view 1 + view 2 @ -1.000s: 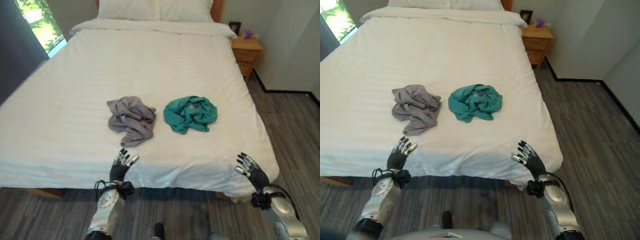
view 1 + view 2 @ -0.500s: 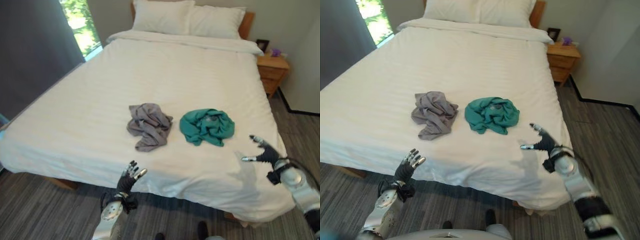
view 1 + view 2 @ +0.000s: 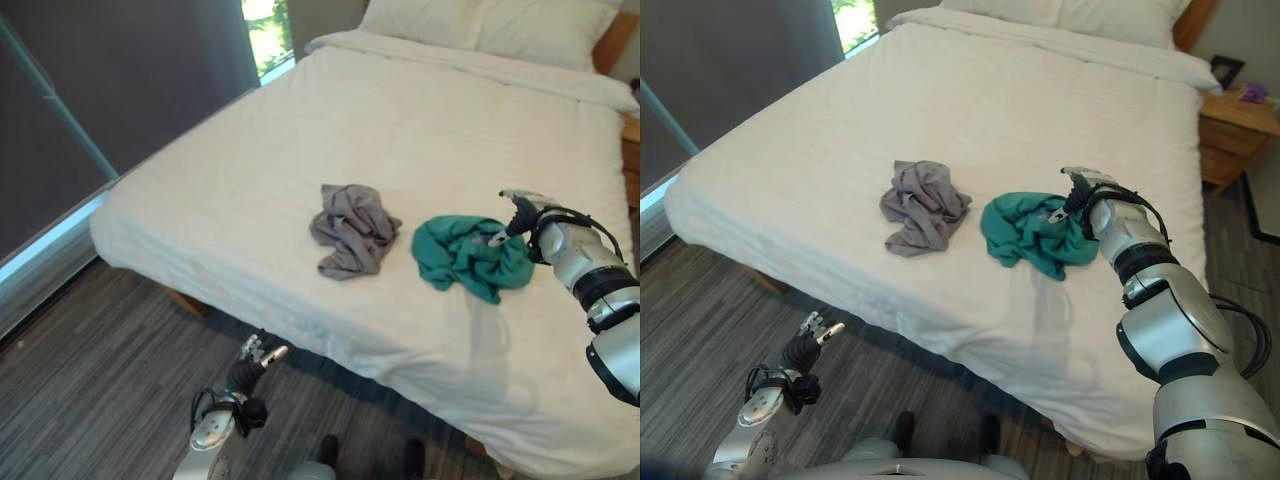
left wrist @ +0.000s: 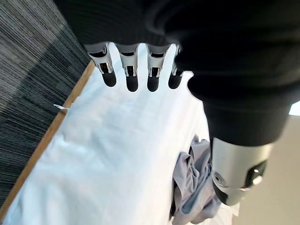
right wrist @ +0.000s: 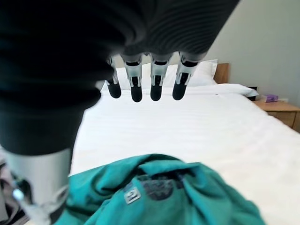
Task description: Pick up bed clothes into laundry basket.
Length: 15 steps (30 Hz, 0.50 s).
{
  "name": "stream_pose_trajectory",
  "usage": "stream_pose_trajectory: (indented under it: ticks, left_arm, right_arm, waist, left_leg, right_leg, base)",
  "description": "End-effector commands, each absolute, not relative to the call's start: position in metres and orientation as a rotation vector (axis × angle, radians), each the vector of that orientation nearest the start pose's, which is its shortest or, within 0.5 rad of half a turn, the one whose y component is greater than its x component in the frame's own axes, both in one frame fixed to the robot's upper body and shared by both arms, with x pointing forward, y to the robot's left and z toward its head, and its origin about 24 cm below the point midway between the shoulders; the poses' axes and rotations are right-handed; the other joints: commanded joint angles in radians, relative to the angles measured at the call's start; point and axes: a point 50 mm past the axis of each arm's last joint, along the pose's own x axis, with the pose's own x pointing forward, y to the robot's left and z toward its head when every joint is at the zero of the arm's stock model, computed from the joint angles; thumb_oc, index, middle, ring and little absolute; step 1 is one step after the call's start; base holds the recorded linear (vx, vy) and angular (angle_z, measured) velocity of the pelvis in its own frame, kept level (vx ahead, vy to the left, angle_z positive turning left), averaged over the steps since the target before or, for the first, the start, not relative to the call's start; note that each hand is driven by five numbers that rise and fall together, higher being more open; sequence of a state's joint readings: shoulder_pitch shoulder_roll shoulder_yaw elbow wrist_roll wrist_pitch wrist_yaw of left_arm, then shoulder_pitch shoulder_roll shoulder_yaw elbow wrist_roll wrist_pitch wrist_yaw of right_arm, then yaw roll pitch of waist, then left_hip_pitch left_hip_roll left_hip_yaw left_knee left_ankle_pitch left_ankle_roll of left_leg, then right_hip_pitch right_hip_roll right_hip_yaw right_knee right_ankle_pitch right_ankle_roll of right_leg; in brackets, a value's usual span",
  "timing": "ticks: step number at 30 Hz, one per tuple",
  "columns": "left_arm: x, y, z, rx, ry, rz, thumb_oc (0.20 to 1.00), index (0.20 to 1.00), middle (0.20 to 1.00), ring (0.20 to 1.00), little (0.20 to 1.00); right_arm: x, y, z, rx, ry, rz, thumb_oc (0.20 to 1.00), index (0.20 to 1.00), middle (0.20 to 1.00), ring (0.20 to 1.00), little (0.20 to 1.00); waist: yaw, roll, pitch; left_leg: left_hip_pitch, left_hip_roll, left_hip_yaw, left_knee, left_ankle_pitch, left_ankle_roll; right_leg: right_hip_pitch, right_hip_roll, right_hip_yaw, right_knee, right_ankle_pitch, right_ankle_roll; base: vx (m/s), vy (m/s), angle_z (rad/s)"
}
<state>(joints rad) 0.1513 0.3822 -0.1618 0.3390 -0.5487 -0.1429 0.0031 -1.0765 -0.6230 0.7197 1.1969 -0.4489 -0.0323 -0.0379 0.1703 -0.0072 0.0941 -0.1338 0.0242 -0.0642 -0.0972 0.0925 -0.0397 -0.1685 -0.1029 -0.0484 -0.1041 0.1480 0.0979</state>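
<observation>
Nearest, low on the left, the left hand (image 3: 258,354) hangs over the dark striped floor (image 3: 90,380) in front of the bed, its fingers (image 4: 128,75) relaxed and spread, holding nothing. Beyond it the bed (image 3: 300,130) with its white cover stretches away toward the far right. On the near half of the bed lie two crumpled garments just beside each other but apart: a grey garment (image 3: 351,227) on the left and a teal garment (image 3: 466,257) on the right. The right hand (image 3: 1076,196) hovers at the far right edge of the teal garment, right over it; its fingers (image 5: 137,84) are straight and its thumb stands apart, and nothing is gripped. Farther back, white pillows (image 3: 1110,12) lie at the head of the bed, and a wooden nightstand (image 3: 1236,130) stands on the far right. A dark curtain (image 3: 130,70) hangs along the left, with a window (image 3: 268,30) past it.
</observation>
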Motion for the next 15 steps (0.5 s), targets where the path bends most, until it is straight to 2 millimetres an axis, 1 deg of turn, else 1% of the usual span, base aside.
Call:
stream_pose_trajectory:
  ticks: [1, 2, 3, 4, 5, 6, 7, 8, 9, 10, 11, 12, 13, 14, 15]
  left_arm:
    - [0.231, 0.219, -0.004, -0.163, 0.17, 0.018, 1.0, 1.0, 1.0, 1.0, 1.0]
    - [0.232, 0.218, -0.002, -0.172, 0.16, 0.02, 1.0, 1.0, 1.0, 1.0, 1.0]
    - [0.232, 0.216, -0.002, -0.179, 0.155, 0.015, 1.0, 1.0, 1.0, 1.0, 1.0]
    - [0.233, 0.214, 0.0, -0.183, 0.149, 0.012, 1.0, 1.0, 1.0, 1.0, 1.0]
    - [0.233, 0.214, 0.0, -0.183, 0.149, 0.012, 1.0, 1.0, 1.0, 1.0, 1.0]
    - [0.235, 0.213, 0.002, -0.181, 0.137, 0.005, 1.0, 1.0, 1.0, 1.0, 1.0]
    - [0.236, 0.211, 0.004, -0.177, 0.132, -0.002, 1.0, 1.0, 1.0, 1.0, 1.0]
    - [0.238, 0.208, 0.004, -0.174, 0.128, -0.011, 1.0, 1.0, 1.0, 1.0, 1.0]
    - [0.244, 0.201, 0.007, -0.169, 0.112, -0.022, 1.0, 1.0, 1.0, 1.0, 1.0]
    - [0.244, 0.201, 0.007, -0.169, 0.112, -0.022, 1.0, 1.0, 1.0, 1.0, 1.0]
    - [0.247, 0.197, 0.01, -0.167, 0.096, -0.025, 1.0, 1.0, 1.0, 1.0, 1.0]
    - [0.251, 0.192, 0.01, -0.193, 0.085, -0.016, 1.0, 1.0, 1.0, 1.0, 1.0]
    - [0.251, 0.192, 0.01, -0.193, 0.085, -0.016, 1.0, 1.0, 1.0, 1.0, 1.0]
    - [0.254, 0.189, 0.01, -0.22, 0.082, 0.012, 1.0, 1.0, 1.0, 1.0, 1.0]
    - [0.254, 0.19, 0.01, -0.219, 0.082, 0.012, 1.0, 1.0, 1.0, 1.0, 1.0]
  right_arm:
    - [0.413, -0.257, 0.212, -1.806, 0.099, -0.087, 1.0, 1.0, 1.0, 1.0, 1.0]
    - [0.413, -0.257, 0.205, -1.898, 0.129, -0.05, 1.0, 1.0, 1.0, 1.0, 1.0]
    - [0.412, -0.26, 0.205, -1.931, 0.139, -0.052, 1.0, 1.0, 1.0, 1.0, 1.0]
    - [0.411, -0.263, 0.202, -2.019, 0.165, -0.028, 1.0, 1.0, 1.0, 1.0, 1.0]
    - [0.411, -0.263, 0.202, -2.02, 0.165, -0.028, 1.0, 1.0, 1.0, 1.0, 1.0]
    - [0.409, -0.267, 0.2, -2.115, 0.186, -0.005, 1.0, 1.0, 1.0, 1.0, 1.0]
    - [0.408, -0.268, 0.196, -2.224, 0.201, 0.038, 1.0, 1.0, 1.0, 1.0, 1.0]
    - [0.407, -0.268, 0.191, -2.297, 0.211, 0.073, 1.0, 1.0, 1.0, 1.0, 1.0]
    - [0.404, -0.269, 0.179, -2.343, 0.227, 0.132, 1.0, 1.0, 1.0, 1.0, 1.0]
    - [0.404, -0.269, 0.179, -2.343, 0.227, 0.132, 1.0, 1.0, 1.0, 1.0, 1.0]
    - [0.402, -0.266, 0.166, -2.355, 0.232, 0.19, 1.0, 1.0, 1.0, 1.0, 1.0]
    - [0.398, -0.264, 0.147, -2.334, 0.253, 0.235, 1.0, 1.0, 1.0, 1.0, 1.0]
    - [0.398, -0.264, 0.147, -2.334, 0.253, 0.235, 1.0, 1.0, 1.0, 1.0, 1.0]
    - [0.394, -0.25, 0.122, -2.296, 0.233, 0.313, 0.658, 0.658, 0.658, 0.658, 0.658]
    - [0.394, -0.249, 0.122, -2.295, 0.234, 0.313, 0.658, 0.658, 0.658, 0.658, 0.658]
  waist:
    - [0.018, 0.019, 0.088]
    - [0.023, 0.025, 0.101]
    - [0.028, 0.032, 0.108]
    - [0.033, 0.039, 0.116]
    - [0.033, 0.039, 0.115]
    - [0.036, 0.049, 0.128]
    - [0.038, 0.055, 0.139]
    - [0.037, 0.06, 0.152]
    - [0.033, 0.068, 0.172]
    - [0.034, 0.068, 0.171]
    - [0.027, 0.071, 0.189]
    - [0.02, 0.07, 0.205]
    - [0.02, 0.07, 0.205]
    - [0.002, 0.066, 0.224]
    - [0.003, 0.065, 0.224]
  left_leg:
    - [-0.03, -0.04, -0.003, 0.01, -0.008, -0.007]
    - [-0.048, -0.043, -0.005, 0.01, -0.004, -0.01]
    - [-0.065, -0.044, -0.006, 0.01, 0.0, -0.011]
    - [-0.086, -0.047, -0.007, 0.01, 0.005, -0.013]
    - [-0.087, -0.047, -0.007, 0.01, 0.005, -0.013]
    - [-0.109, -0.05, -0.01, 0.01, 0.011, -0.017]
    - [-0.129, -0.052, -0.008, 0.01, 0.013, -0.02]
    - [-0.15, -0.052, -0.007, 0.01, 0.019, -0.024]
    - [-0.182, -0.053, 0.0, 0.01, 0.026, -0.03]
    - [-0.183, -0.053, 0.0, 0.01, 0.026, -0.03]
    - [-0.196, -0.053, 0.003, 0.01, 0.03, -0.032]
    - [-0.208, -0.05, 0.012, 0.01, 0.032, -0.036]
    - [-0.208, -0.05, 0.012, 0.01, 0.032, -0.036]
    - [-0.209, -0.046, 0.025, 0.01, 0.032, -0.037]
    - [-0.208, -0.046, 0.026, 0.01, 0.032, -0.037]
  right_leg:
    - [0.056, -0.032, 0.023, 0.017, -0.046, 0.048]
    - [0.038, -0.032, 0.021, 0.017, -0.044, 0.049]
    - [0.021, -0.033, 0.02, 0.017, -0.043, 0.048]
    - [0.0, -0.032, 0.022, 0.017, -0.039, 0.049]
    - [-0.001, -0.032, 0.022, 0.017, -0.038, 0.049]
    - [-0.023, -0.031, 0.023, 0.017, -0.037, 0.049]
    - [-0.043, -0.032, 0.025, 0.017, -0.034, 0.05]
    - [-0.063, -0.033, 0.026, 0.017, -0.03, 0.051]
    - [-0.097, -0.032, 0.031, 0.017, -0.024, 0.051]
    - [-0.099, -0.032, 0.031, 0.017, -0.024, 0.051]
    - [-0.113, -0.032, 0.035, 0.017, -0.021, 0.053]
    - [-0.125, -0.03, 0.04, 0.017, -0.019, 0.053]
    - [-0.125, -0.03, 0.041, 0.017, -0.019, 0.053]
    - [-0.13, -0.027, 0.051, 0.017, -0.014, 0.053]
    - [-0.13, -0.027, 0.052, 0.017, -0.014, 0.054]
  base:
    - [-0.09, 0.0, 0.23]
    - [-0.08, 0.001, 0.19]
    - [-0.07, -0.005, 0.06]
    - [-0.05, -0.003, 0.03]
    - [-0.06, -0.007, -0.05]
    - [-0.07, -0.007, 0.01]
    - [-0.1, -0.01, 0.01]
    - [-0.11, 0.0, 0.04]
    - [-0.07, 0.002, 0.01]
    - [-0.07, 0.002, -0.03]
    - [-0.04, -0.002, -0.08]
    - [-0.04, -0.002, -0.1]
    - [-0.02, 0.015, -0.07]
    - [0.0, 0.014, -0.05]
    - [0.0, 0.02, -0.06]
